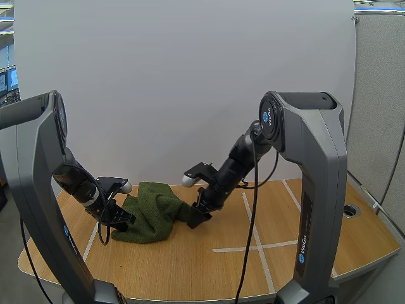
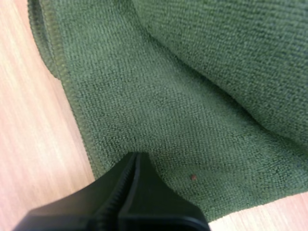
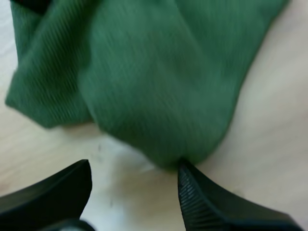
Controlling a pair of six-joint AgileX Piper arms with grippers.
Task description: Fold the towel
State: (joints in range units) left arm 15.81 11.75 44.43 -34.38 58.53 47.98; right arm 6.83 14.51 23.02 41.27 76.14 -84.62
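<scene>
A dark green towel (image 1: 152, 212) lies bunched in a loose heap on the wooden table (image 1: 316, 221), left of centre. My left gripper (image 1: 123, 218) is low at the towel's left edge. In the left wrist view its fingers lie together as one dark wedge (image 2: 137, 156), the tip over the towel (image 2: 192, 96) just inside the stitched hem. My right gripper (image 1: 197, 215) is down at the towel's right end. Its fingers stand apart (image 3: 134, 166), and a rounded fold of the towel (image 3: 154, 72) touches the tip of one finger (image 3: 192, 187); nothing is between them.
White tape lines (image 1: 253, 244) cross the table's right half. A round cable hole (image 1: 350, 210) sits near the right edge. Bare wood lies in front of and to the right of the towel.
</scene>
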